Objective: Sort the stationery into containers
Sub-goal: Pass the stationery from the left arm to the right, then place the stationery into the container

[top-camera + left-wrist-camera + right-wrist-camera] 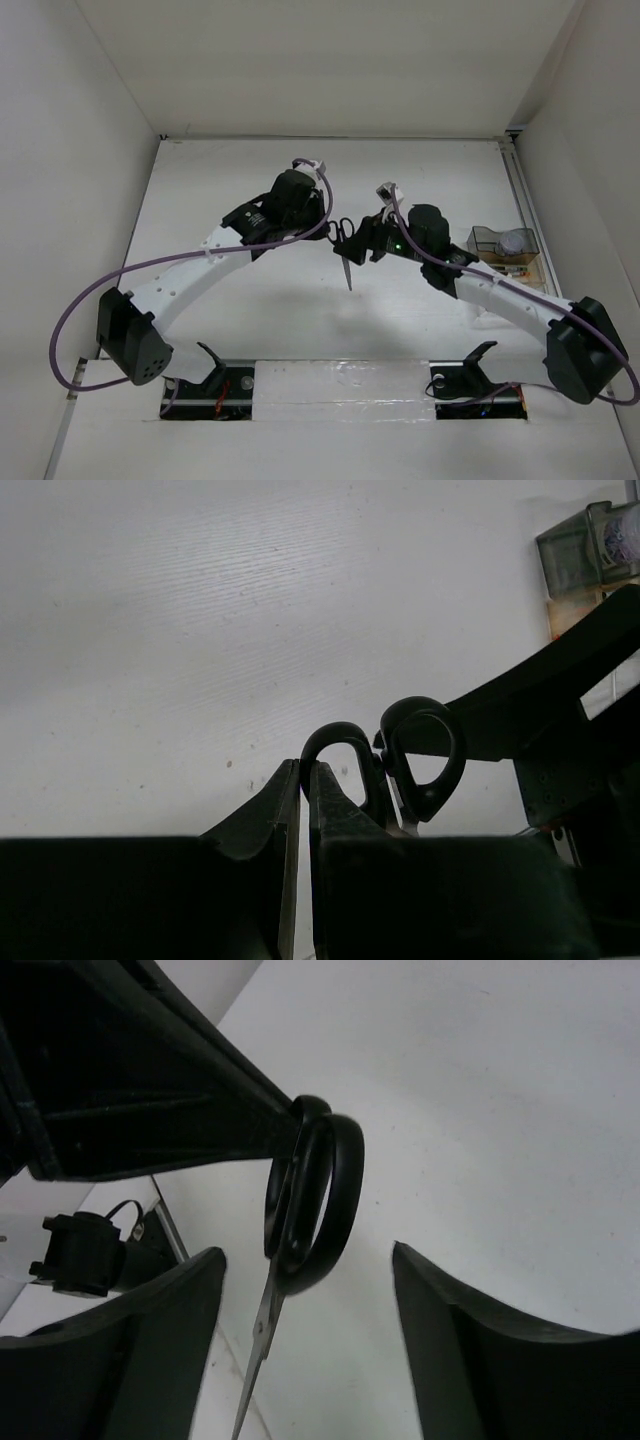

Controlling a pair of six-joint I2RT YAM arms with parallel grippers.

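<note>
Held the scissors (pixel 345 250) by one handle loop in the closed left gripper (pixel 305 768), blades toward the near edge of the table (pixel 420 170), base of the blades inside the wide-open, empty right gripper (pixel 306 1252).

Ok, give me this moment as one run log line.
phase: likely handover | left gripper: shut on scissors handle | right gripper: open, fingers either side of scissors | containers: beside right arm

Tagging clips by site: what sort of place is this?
Likely a lab robot test booth: plain white walls box in a white table, two arms bolted at its near edge, one holding scissors.
</note>
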